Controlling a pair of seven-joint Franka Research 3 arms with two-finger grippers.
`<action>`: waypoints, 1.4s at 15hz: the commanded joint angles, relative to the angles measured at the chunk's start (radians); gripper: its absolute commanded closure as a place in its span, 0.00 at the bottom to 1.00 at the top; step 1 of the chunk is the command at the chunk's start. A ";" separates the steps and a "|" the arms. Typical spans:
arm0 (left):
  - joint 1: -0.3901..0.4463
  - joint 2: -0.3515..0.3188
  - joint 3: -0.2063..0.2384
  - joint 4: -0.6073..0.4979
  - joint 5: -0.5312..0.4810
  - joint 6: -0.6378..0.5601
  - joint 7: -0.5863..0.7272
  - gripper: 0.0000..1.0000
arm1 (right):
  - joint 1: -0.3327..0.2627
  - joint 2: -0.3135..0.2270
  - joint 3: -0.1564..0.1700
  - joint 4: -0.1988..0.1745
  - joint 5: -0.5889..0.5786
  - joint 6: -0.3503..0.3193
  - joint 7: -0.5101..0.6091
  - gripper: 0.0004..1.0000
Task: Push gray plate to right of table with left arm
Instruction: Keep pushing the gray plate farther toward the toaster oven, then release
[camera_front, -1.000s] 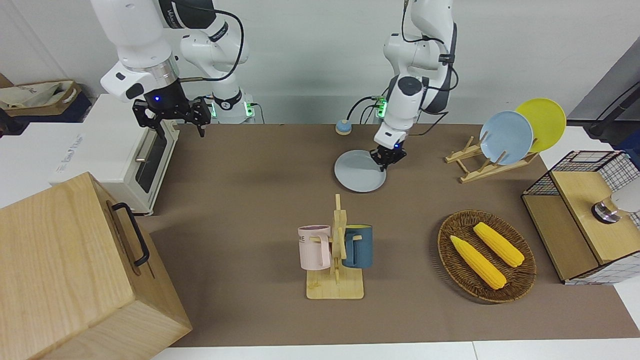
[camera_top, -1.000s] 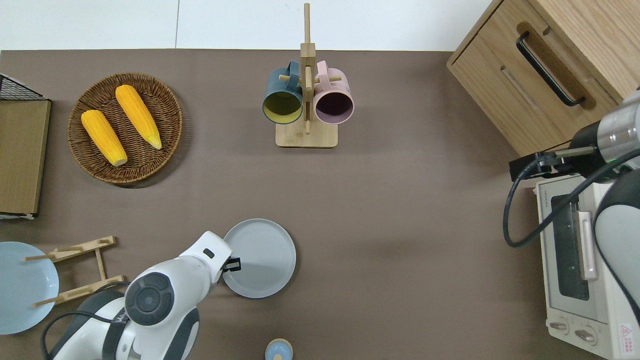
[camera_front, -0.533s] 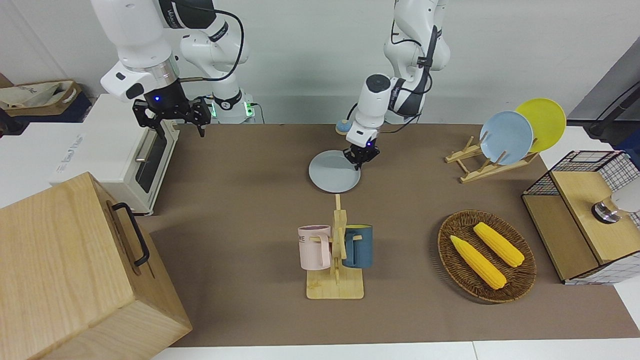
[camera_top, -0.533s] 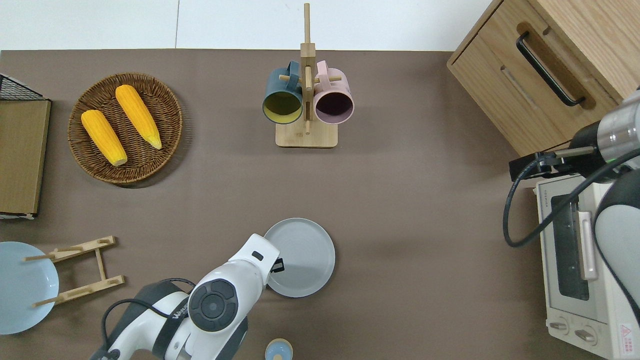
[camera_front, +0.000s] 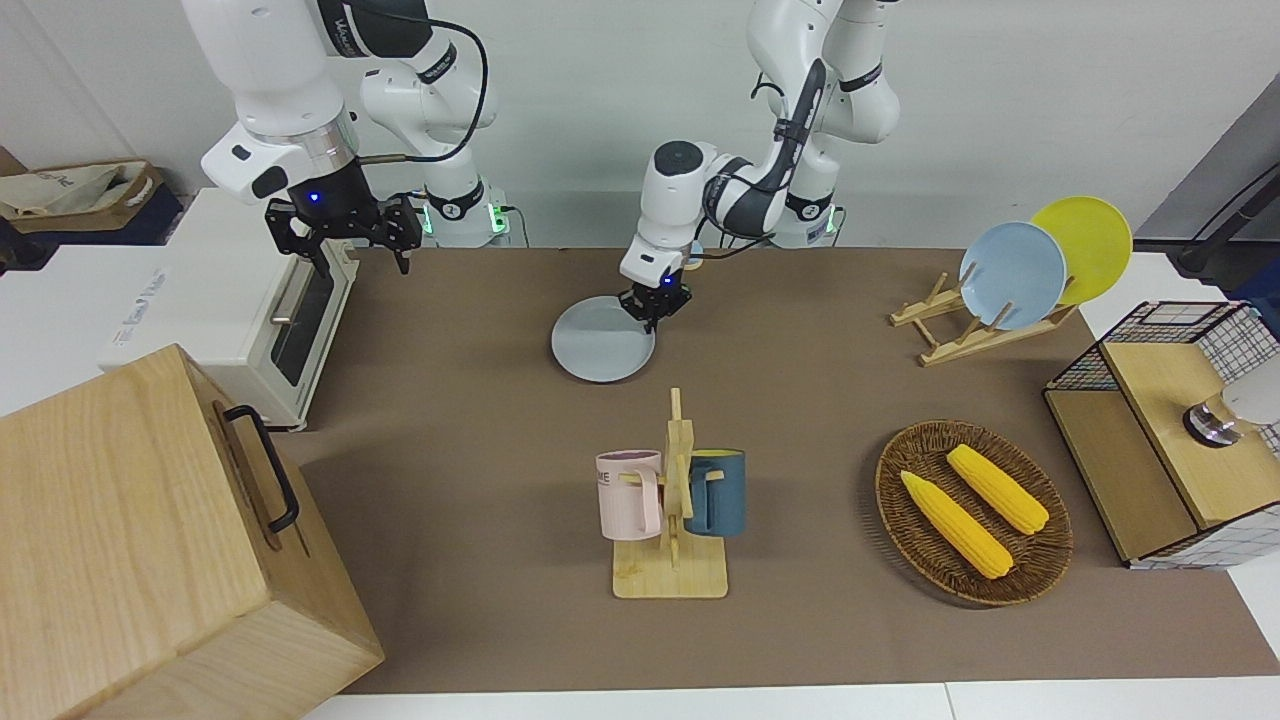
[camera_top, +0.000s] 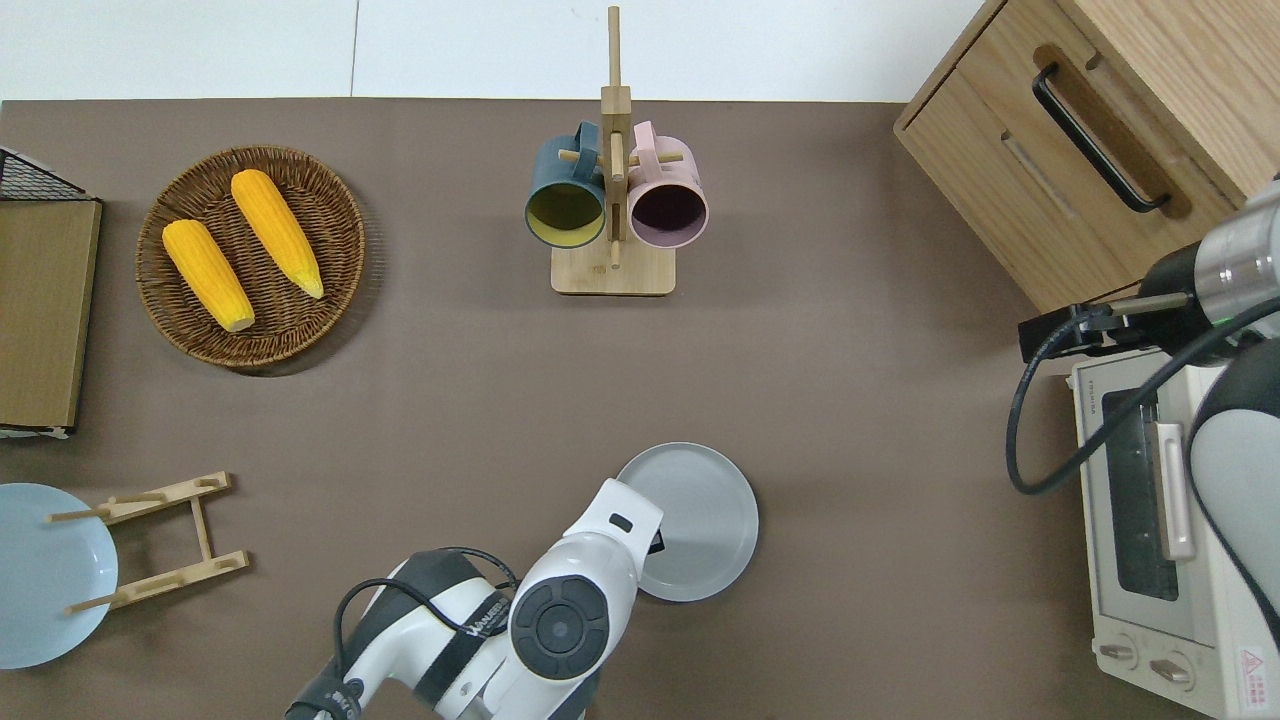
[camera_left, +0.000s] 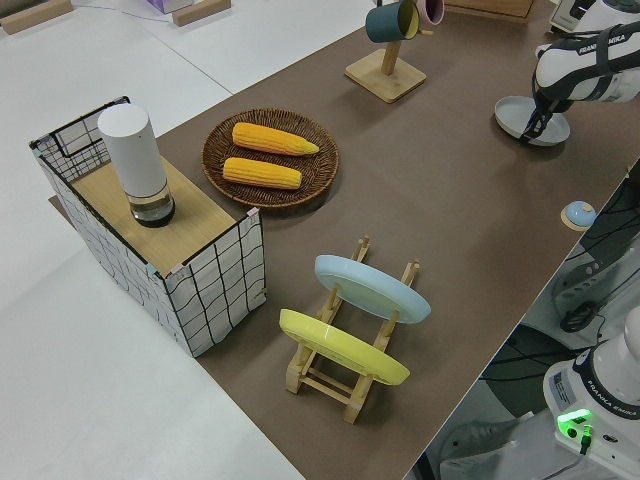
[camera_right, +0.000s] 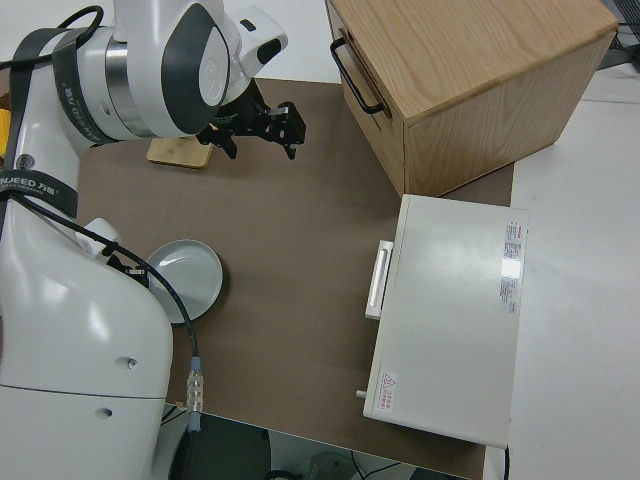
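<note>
The gray plate (camera_front: 603, 340) lies flat on the brown table (camera_front: 480, 430), nearer to the robots than the mug rack; it also shows in the overhead view (camera_top: 700, 515) and the left side view (camera_left: 530, 118). My left gripper (camera_front: 655, 308) is shut and low, its tip touching the plate's rim on the edge toward the left arm's end. In the overhead view the arm's wrist hides most of the gripper (camera_top: 655, 543). My right gripper (camera_front: 362, 262) is open, empty and parked.
A wooden mug rack (camera_front: 672, 500) holds a pink and a blue mug. A white toaster oven (camera_front: 240, 300) and a wooden cabinet (camera_front: 150, 540) stand at the right arm's end. A corn basket (camera_front: 972, 515), plate rack (camera_front: 1010, 275) and wire box (camera_front: 1170, 440) stand at the left arm's end.
My left arm has swept toward the right arm's end of the table, and the gray plate has slid with it by more than its own width. The right arm has not moved.
</note>
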 joint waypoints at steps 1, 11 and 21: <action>-0.047 0.071 0.006 0.092 0.029 -0.034 -0.063 1.00 | -0.001 -0.006 0.000 0.001 0.007 -0.010 0.003 0.02; -0.157 0.273 0.006 0.339 0.152 -0.068 -0.261 0.99 | -0.001 -0.006 0.000 0.001 0.007 -0.010 0.003 0.02; -0.131 0.214 0.018 0.345 0.141 -0.160 -0.243 0.01 | -0.001 -0.006 0.000 0.001 0.007 -0.010 0.003 0.02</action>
